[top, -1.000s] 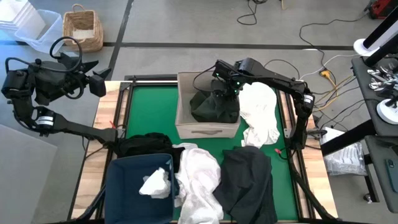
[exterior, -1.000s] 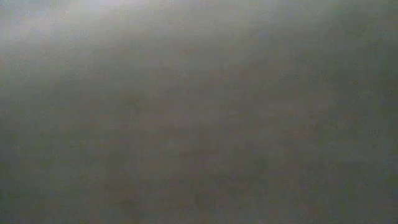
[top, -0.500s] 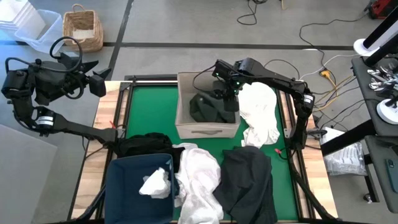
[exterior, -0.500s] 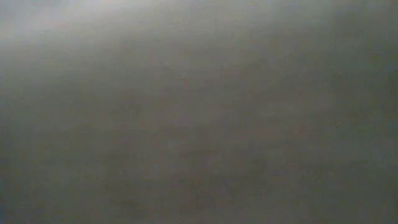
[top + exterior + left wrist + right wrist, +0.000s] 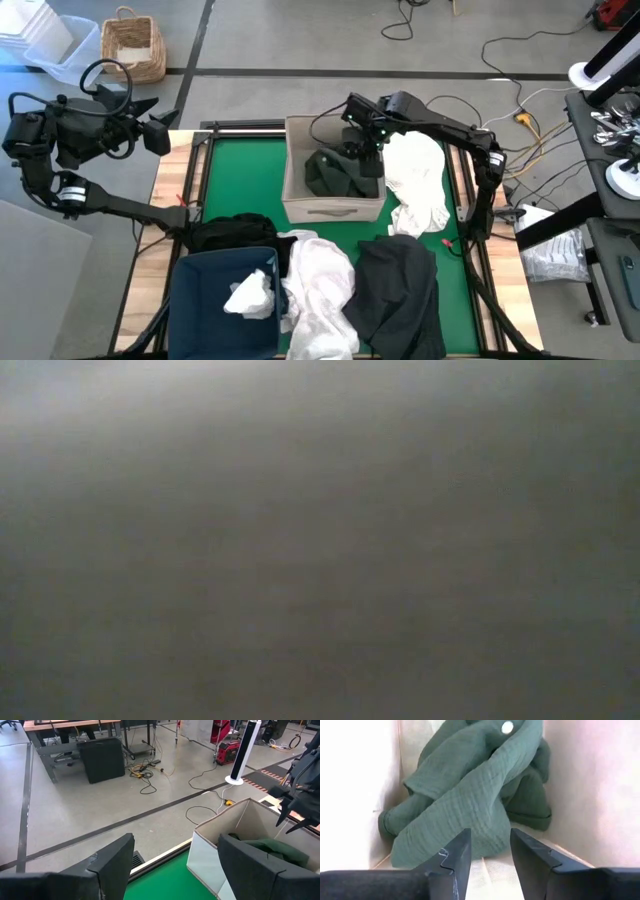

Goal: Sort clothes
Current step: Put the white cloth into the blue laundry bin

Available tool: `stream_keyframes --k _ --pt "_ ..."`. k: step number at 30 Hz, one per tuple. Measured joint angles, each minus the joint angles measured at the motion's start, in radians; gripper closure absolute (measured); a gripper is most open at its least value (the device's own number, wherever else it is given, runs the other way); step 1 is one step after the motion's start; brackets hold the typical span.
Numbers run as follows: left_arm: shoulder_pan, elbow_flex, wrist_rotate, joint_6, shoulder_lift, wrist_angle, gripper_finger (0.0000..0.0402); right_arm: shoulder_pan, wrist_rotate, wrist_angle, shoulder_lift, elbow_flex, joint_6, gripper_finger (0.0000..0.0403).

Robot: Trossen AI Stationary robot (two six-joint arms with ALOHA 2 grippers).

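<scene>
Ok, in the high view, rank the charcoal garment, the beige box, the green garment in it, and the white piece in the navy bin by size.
1. charcoal garment
2. beige box, close behind it in spread
3. green garment, bunched inside the box
4. white piece in the navy bin

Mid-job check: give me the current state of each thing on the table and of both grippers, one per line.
Right gripper: open, empty, above the box.
Left gripper: open, empty, off the table's left edge.
Dark green garment: bunched inside the beige box.
Navy bin: holds a crumpled white garment.
Second white garment: on the mat, just right of the bin.
Third white garment: on the mat.
Charcoal garment: on the mat.
Black garment: on the mat.
</scene>
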Motion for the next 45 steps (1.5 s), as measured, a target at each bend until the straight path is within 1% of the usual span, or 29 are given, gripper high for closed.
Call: stream_keyframes --k 9,20,28,33,40,45 --pt "0.000 -0.057 0.000 -0.019 0.000 0.000 0.0136 0.002 0.000 0.003 -0.044 0.049 0.000 0.0300" --pt "0.000 -0.124 0.002 -0.057 0.000 0.004 0.0136 0.028 -0.001 0.009 -0.153 0.049 0.012 0.0309" --pt "0.000 -0.160 0.093 -0.071 0.003 0.007 0.0136 0.087 -0.003 0.018 -0.219 0.049 0.025 0.0323" --pt "0.000 -0.217 0.155 -0.085 0.001 0.017 0.0136 0.133 -0.002 0.018 -0.252 0.045 0.045 0.0320" --pt "-0.004 -0.331 0.181 -0.074 -0.004 0.098 0.0136 0.205 -0.003 0.018 -0.277 0.026 0.065 0.0318" --pt "-0.047 -0.402 0.184 -0.048 -0.006 0.179 0.0136 0.247 -0.003 0.019 -0.305 -0.008 0.088 0.0326"
